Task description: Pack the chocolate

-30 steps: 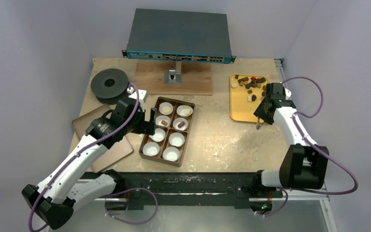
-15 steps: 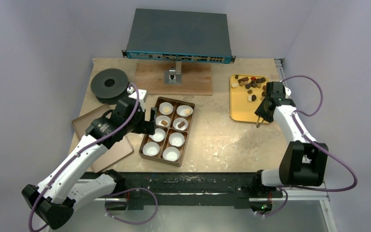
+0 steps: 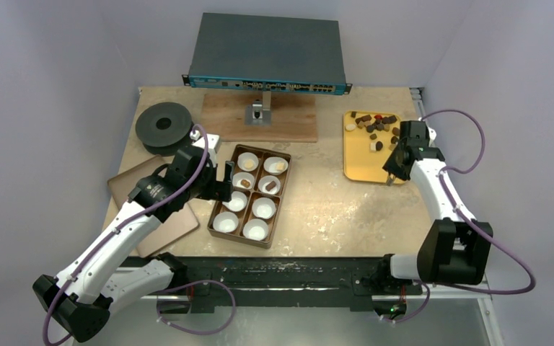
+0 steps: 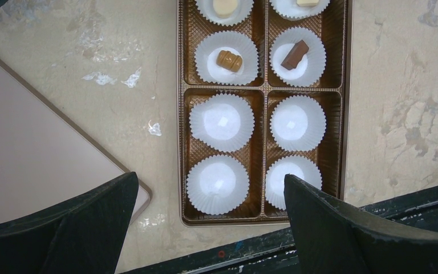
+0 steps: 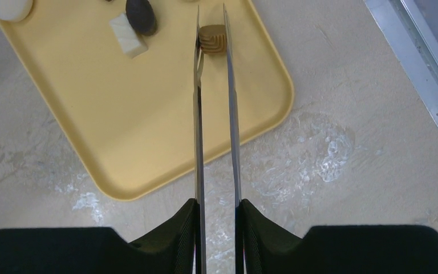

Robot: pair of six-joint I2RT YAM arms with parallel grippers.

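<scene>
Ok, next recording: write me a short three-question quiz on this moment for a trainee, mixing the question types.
1. True or false: all eight white fluted paper cups in the brown rectangular eight-compartment box hold chocolate.
2. What lies between the thin fingers of the right end effector, over the yellow rectangular tray? A. a paper cup B. a tan ridged chocolate C. nothing
3. Is the left end effector open or shut, and what is it above?

Key:
1. False: the four cups nearest the arms are empty.
2. B.
3. Open, above the box.
</scene>
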